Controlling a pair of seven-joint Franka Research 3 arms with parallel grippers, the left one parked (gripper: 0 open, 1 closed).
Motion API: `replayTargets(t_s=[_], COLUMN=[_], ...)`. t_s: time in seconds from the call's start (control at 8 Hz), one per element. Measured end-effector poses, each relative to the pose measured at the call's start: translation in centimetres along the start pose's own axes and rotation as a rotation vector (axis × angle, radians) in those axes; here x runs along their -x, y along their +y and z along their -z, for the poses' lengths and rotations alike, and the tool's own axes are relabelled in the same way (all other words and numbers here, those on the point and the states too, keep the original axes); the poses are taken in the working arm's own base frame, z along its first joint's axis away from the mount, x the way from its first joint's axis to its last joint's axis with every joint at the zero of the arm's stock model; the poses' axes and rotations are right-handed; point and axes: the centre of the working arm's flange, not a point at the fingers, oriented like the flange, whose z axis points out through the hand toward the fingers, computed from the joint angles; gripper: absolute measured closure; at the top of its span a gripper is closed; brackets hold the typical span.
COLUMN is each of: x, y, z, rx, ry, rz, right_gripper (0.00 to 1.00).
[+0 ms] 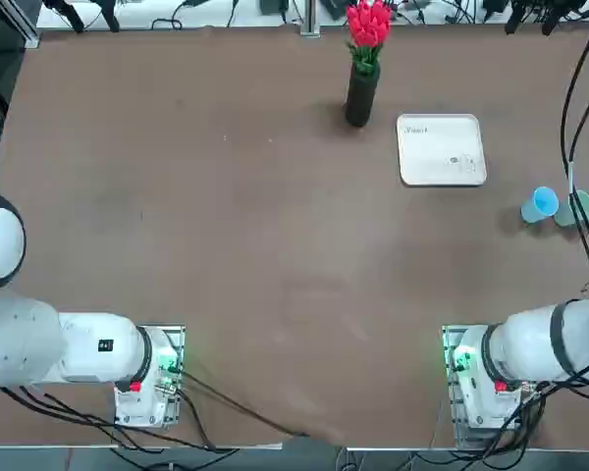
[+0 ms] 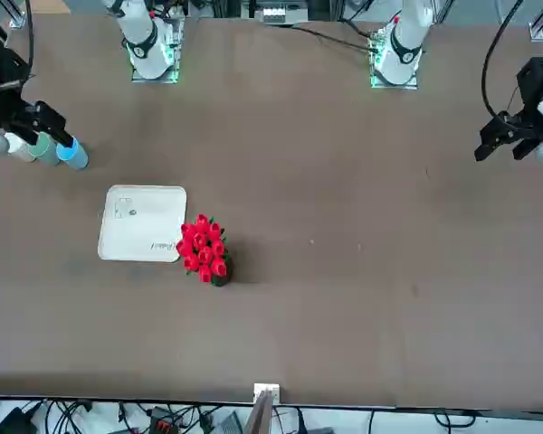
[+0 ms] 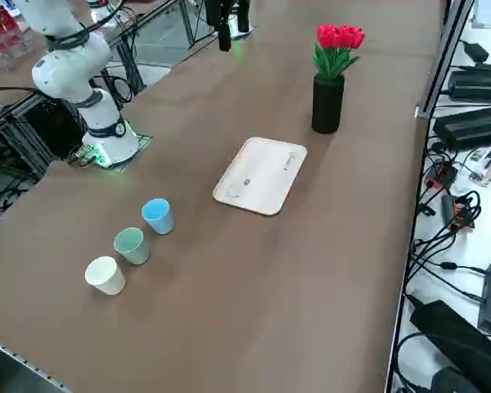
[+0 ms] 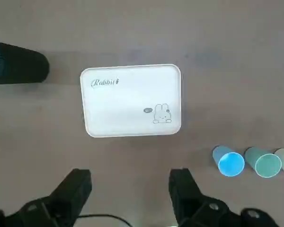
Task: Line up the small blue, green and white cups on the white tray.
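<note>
Since the blue cup (image 4: 228, 161), green cup (image 4: 263, 162) and white cup (image 3: 105, 274) sit off the bare white tray (image 4: 130, 100), nothing's done; right gripper (image 4: 131, 189) jaws wide open, empty

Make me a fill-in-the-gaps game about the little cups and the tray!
1. The cup nearest the white tray is the ___ one.
2. The green cup stands between the blue cup and the ___ cup.
3. The number of cups on the tray is ___.
4. The right gripper hangs above the table with its fingers ___.

Missing words: blue; white; zero; open
</note>
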Motion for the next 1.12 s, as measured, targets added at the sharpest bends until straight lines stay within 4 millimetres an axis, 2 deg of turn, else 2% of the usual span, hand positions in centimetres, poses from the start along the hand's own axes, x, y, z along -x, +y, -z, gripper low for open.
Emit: replayTargets(t_s=[0.88, 1.12], x=[0.0, 0.9], y=[-0.6, -0.6], z=[-0.2, -1.7], rx=[0.001, 0.013], ry=[-0.009, -0.115], rz=[0.014, 0.017], right_gripper=[0.00, 0.00])
